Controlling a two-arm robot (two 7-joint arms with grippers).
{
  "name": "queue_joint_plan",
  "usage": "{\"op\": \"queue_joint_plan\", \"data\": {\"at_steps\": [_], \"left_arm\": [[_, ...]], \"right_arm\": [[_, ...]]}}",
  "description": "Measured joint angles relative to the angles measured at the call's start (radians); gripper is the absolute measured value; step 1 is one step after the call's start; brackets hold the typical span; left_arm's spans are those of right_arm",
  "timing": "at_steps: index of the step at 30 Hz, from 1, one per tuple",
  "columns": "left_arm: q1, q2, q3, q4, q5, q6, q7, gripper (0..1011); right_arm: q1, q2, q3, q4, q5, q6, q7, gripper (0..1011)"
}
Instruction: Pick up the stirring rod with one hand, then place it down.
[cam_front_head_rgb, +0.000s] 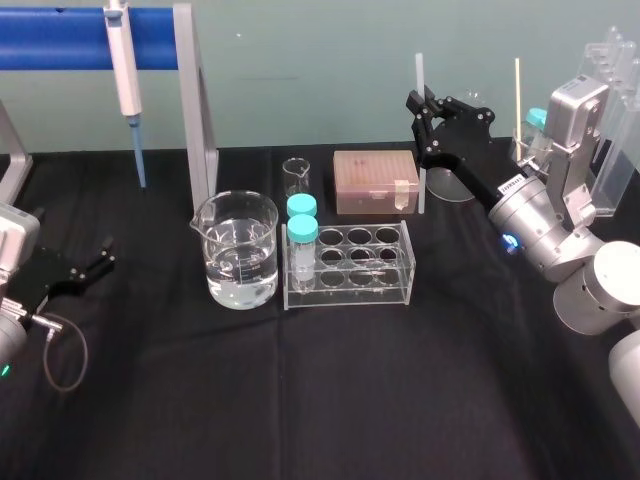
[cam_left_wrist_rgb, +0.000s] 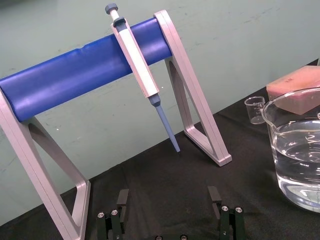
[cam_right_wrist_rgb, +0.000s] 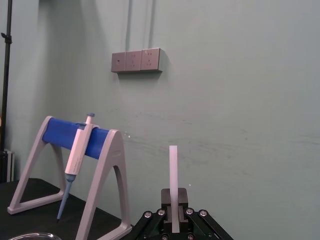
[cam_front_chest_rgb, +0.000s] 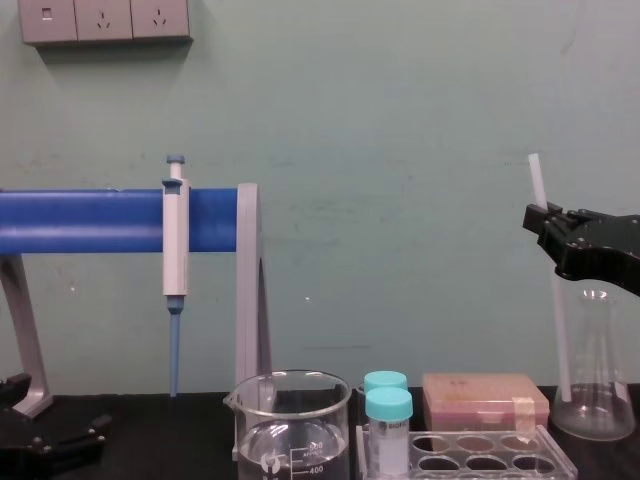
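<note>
R gripper (cam_front_head_rgb: 423, 104) clamped high on stirring rod (cam_front_head_rgb: 420, 72), held vertical — prob. to clear flask (cam_front_chest_rgb: 597, 372) beside it; L gripper (cam_front_head_rgb: 98, 258) parked left, fingers apart.

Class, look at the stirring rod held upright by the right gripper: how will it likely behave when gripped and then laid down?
Probably stiff: the stirring rod stands straight, unsagging, in the right gripper. Smooth and translucent, it may be slippery, perhaps breakable. Thin and apparently round, it could roll on the black tablecloth.

Right pincer (cam_right_wrist_rgb: 174, 214) clamps stirring rod (cam_right_wrist_rgb: 173, 170), rod standing upright.
</note>
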Motion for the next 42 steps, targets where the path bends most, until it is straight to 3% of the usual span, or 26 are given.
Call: {"op": "queue_joint_plan", "data": {"at_steps": [14,42], "left_arm": [[0.0,0.0,0.0,0.0,0.0,0.0,0.0,1000],[0.0,0.0,0.0,0.0,0.0,0.0,0.0,1000]], "right_arm": [[0.045,-0.022,-0.015,0.074,0.048,0.004,0.097,68],[0.084,-0.028,-0.053,0.15,0.09,0.031,0.147,68]]}}
